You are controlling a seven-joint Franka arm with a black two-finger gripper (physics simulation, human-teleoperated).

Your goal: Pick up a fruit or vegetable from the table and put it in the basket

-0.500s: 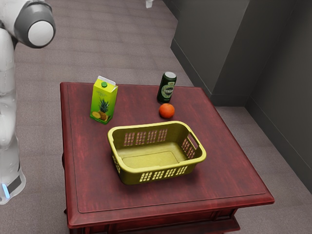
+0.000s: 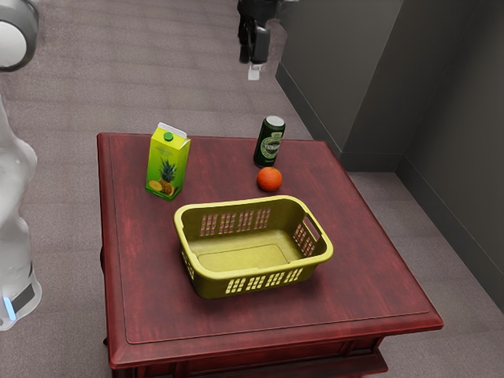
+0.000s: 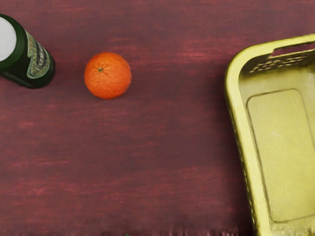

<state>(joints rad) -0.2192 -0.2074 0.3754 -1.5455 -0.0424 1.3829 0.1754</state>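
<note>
Dark red tabletop (image 2: 146, 276) under a raised pincer (image 2: 253, 71), orange (image 2: 269, 179) on the wood

The pincer hangs in the air, well above the tabletop and apart from everything on it; whether it stands wide or narrow I cannot tell. The orange sits on the tabletop, outside the basket (image 2: 201, 282), and in the wrist view its small green stem spot faces up toward the camera. Near it, with a strip of wood between them, a dark green can (image 2: 270, 142) with a pale lid stands upright. On the orange's other side, farther off than the can, is the yellow basket, open at the top, with grids of small holes in its sides and a handle slot in its rim. Toward the exterior view's left a yellow-green juice carton (image 2: 167, 162) stands upright, a pineapple printed on it and a green cap on top. Beyond the tabletop, the white arm (image 2: 12, 189) shows at the exterior view's left edge, a greyish carpeted floor (image 2: 157, 79) spreads around, and dark grey walls (image 2: 339, 71) rise toward the exterior view's right.
</note>
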